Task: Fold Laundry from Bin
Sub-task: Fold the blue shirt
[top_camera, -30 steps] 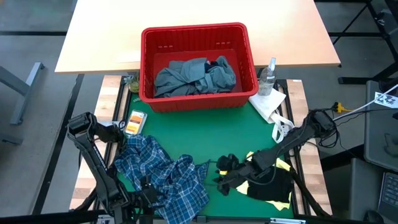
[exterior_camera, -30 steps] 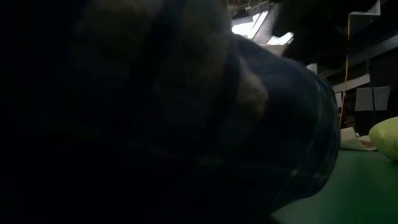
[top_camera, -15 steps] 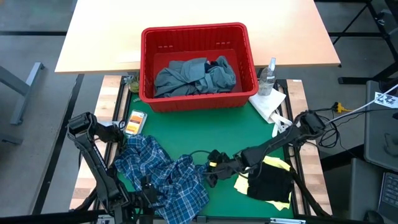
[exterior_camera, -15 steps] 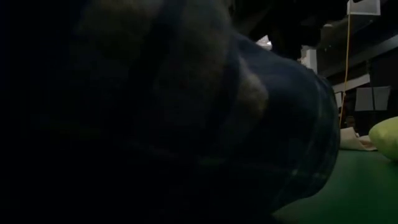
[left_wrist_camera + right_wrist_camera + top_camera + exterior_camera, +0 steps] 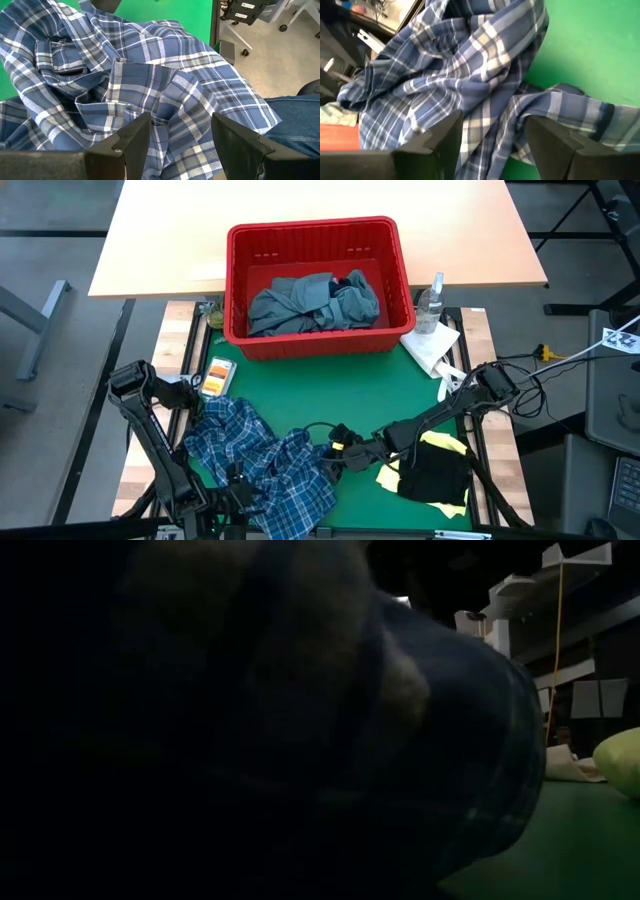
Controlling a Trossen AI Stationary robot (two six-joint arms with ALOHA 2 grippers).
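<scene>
Reaching across the green mat, the right gripper (image 5: 328, 463), fingers apart, is at the crumpled blue-white plaid shirt's (image 5: 262, 461) right edge; left gripper (image 5: 176, 131) also open.

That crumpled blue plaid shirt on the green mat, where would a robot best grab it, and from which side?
Probably the raised fold at the plaid shirt's right-hand edge, beside the open right tool. The shirt lies bunched on the green mat, so ridges of cloth stand up there for two fingers to pinch. Coming in low from the right suits it; the open left tool hovers over the near edge.
</scene>
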